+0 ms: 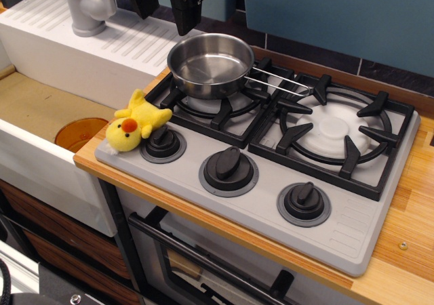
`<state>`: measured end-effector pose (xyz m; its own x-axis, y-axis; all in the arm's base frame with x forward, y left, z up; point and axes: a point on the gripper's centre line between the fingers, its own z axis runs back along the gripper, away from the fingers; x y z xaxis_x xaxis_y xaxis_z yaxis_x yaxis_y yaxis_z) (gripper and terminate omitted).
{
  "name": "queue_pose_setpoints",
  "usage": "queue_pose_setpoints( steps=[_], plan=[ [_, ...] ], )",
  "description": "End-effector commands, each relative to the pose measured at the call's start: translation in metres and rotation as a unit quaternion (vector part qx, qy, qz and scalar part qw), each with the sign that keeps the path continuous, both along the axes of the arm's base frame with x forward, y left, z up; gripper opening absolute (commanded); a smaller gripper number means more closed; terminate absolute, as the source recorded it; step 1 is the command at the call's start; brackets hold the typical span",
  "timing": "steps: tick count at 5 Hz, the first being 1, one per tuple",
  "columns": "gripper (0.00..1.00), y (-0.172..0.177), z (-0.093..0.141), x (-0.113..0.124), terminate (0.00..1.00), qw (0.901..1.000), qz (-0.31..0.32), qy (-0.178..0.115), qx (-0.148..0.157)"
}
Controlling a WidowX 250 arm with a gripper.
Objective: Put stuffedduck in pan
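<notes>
Our pincer (184,17) hangs above the pan's (210,64) far rim, spread wide. The stuffedduck (135,123) lies at seven o'clock from it, by the leftmost knob (163,142), long axis toward one o'clock.

Wooden counter (413,251) carries grey stove (339,230), apparently inset.

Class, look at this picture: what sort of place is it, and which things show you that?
Most likely a toy play kitchen. A grey stove with three black knobs sits on a wooden counter beside a sink with a faucet; a steel pan stands on one burner.
</notes>
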<state>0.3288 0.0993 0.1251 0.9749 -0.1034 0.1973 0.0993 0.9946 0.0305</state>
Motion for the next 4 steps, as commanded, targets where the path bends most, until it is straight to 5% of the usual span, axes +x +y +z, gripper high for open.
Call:
queue_pose_setpoints(
  steps=[1, 4],
  plan=[
    [1.00, 0.000, 0.000, 0.000, 0.00, 1.0000, 0.000, 0.000, 0.000],
    [1.00, -0.013, -0.002, -0.052, 0.00, 0.9980, 0.036, -0.042, 0.032]
  ],
)
